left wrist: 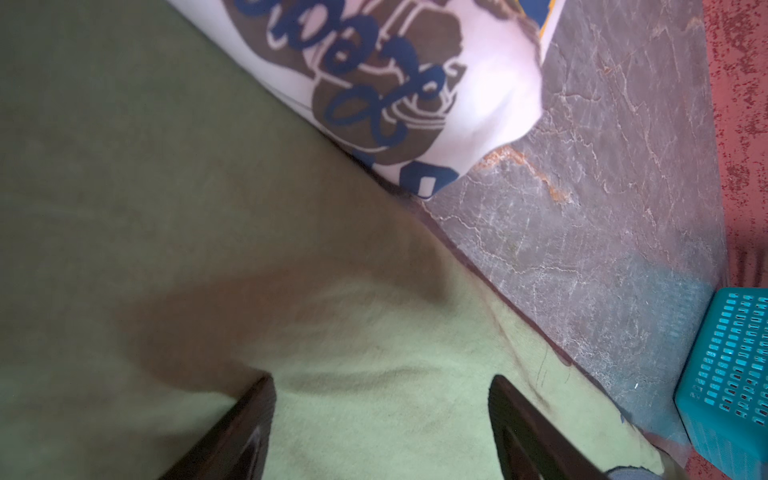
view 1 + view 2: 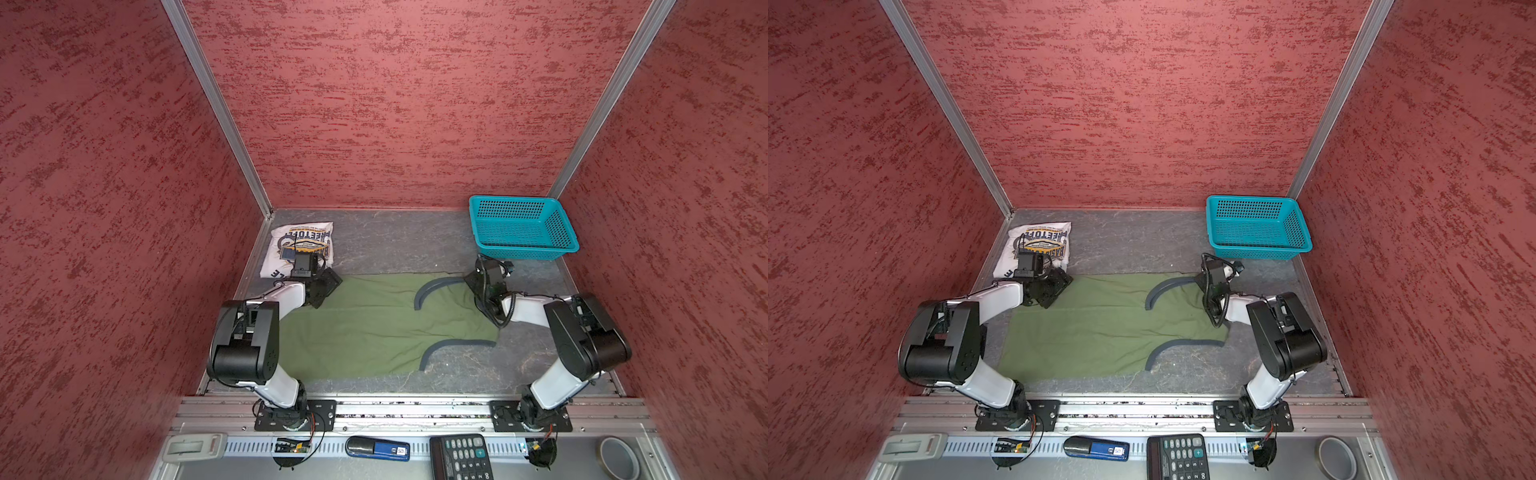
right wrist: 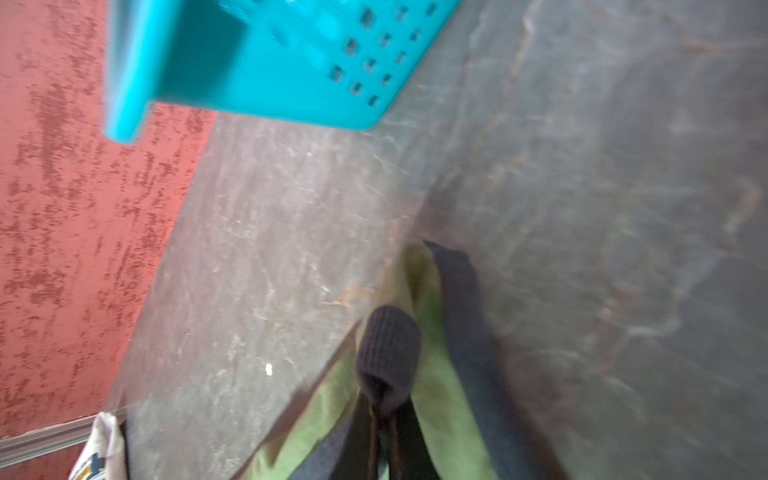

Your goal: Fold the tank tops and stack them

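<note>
Starting nearest us: a calculator (image 2: pixel 461 457) and a tape roll (image 2: pixel 619 459) sit on the metal ledge, both chopped off by the bottom edge in both top views. Between them and the left is a blue-and-black gadget (image 2: pixel 378 449) we honestly can't identify. Past that, the green tank top (image 2: pixel 365 324) lies spread flat across the middle of the grey table (image 2: pixel 399 241), its near-left part out of sight behind the left arm (image 2: pixel 245 345). The left gripper (image 1: pixel 382 380) hovers over the top's far-left corner with its jaws spread wide above the cloth; we can't tell whether the tips touch the fabric. The right gripper (image 3: pixel 384 401) is at the far-right end of the same top. The top views bury it under the right arm (image 2: pixel 490 282) and the wrist view is smeared. Still, we can see the jaws pressed together on the grey trim (image 3: pixel 388 353) of a strap, with a ribbed loop bulging out of the pinch. Far left, the white tank top (image 2: pixel 299 239) lies folded right up against the green one's far edge; which overlaps which, we can't say. The left arm covers part of its print, so the lettering only reads in bits. In the far-right corner sits the teal basket (image 2: pixel 525 252), near the right gripper, and we can see its holed floor all the way across.
</note>
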